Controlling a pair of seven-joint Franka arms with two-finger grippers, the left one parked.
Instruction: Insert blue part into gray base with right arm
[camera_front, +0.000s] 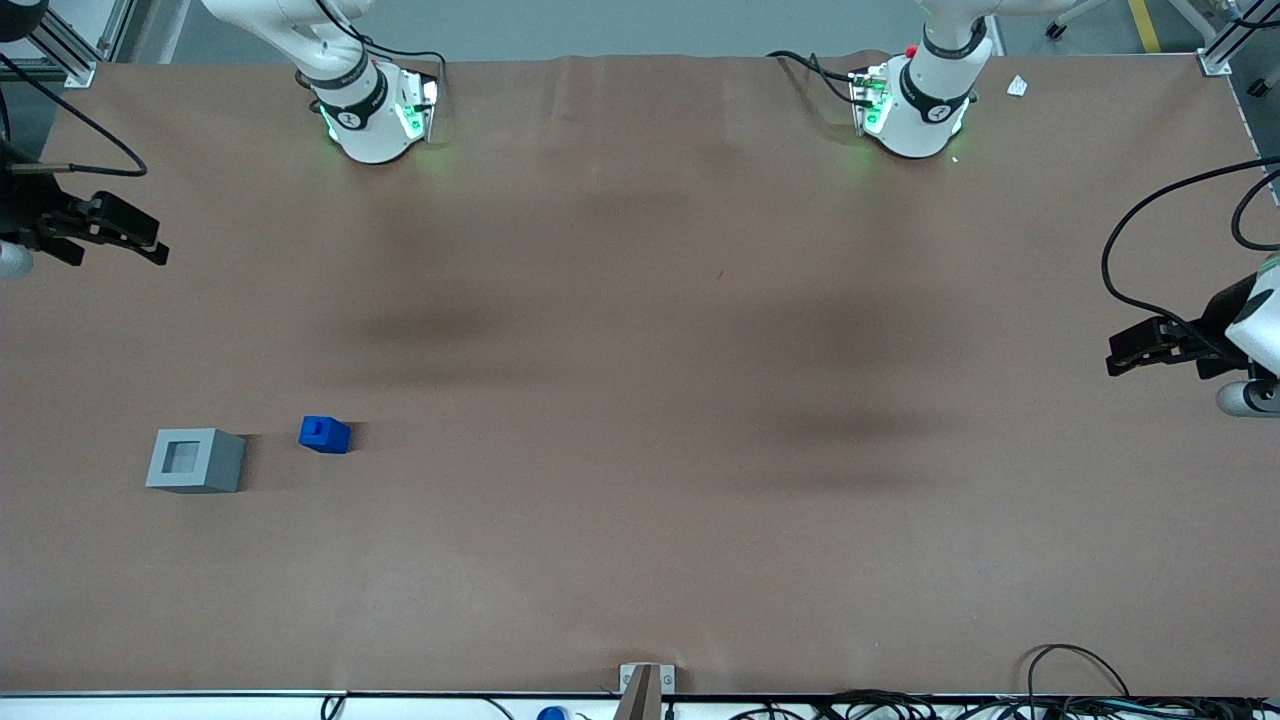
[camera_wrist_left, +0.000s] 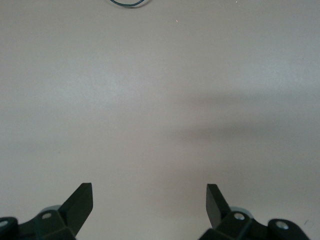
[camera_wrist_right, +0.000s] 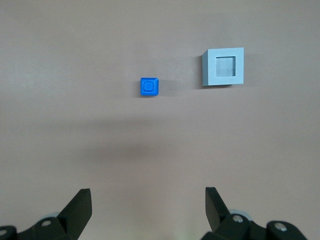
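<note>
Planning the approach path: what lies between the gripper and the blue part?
Nothing: only bare table separates the open gripper from the blue part, as the right wrist view shows.

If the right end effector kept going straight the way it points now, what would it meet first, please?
Probably bare table. The open end effector aims short of the blue part and gray base, though depth is unclear.

right arm (camera_front: 350, 95): glossy white rounded base segment, black ring band with a white mark, green status lights glowing, thin black cable | black two-finger gripper (camera_wrist_right: 147, 210): matte angular wedge-shaped jaws spread wide apart, silver screw heads, held high above the bench
</note>
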